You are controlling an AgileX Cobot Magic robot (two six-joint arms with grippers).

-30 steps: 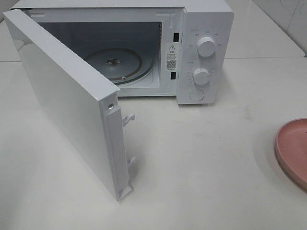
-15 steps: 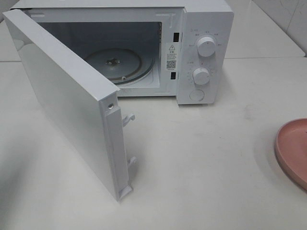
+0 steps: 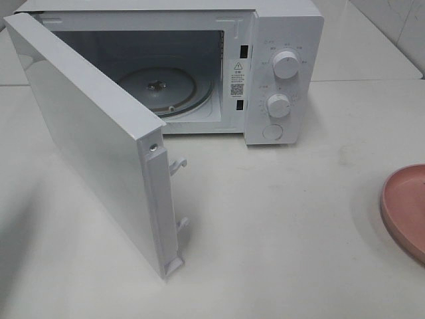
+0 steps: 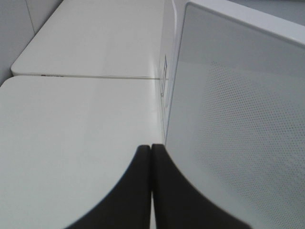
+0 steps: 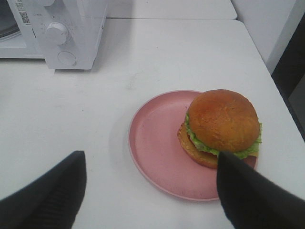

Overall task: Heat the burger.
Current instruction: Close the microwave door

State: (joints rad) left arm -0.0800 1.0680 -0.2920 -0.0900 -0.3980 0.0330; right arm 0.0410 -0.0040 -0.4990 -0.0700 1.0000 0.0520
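Burger (image 5: 223, 125) sits on pink plate (image 5: 157, 148), microwave door (image 3: 93, 143) open.

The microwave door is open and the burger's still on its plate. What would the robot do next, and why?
Probably lower the open right gripper around the burger and close on it. The burger sits untouched on the pink plate, and the microwave already stands open with its turntable bare.

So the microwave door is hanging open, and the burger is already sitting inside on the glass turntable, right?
Not quite. The microwave door is open, but the glass turntable is bare in the high view. The burger sits on the pink plate on the table, as the right wrist view shows.
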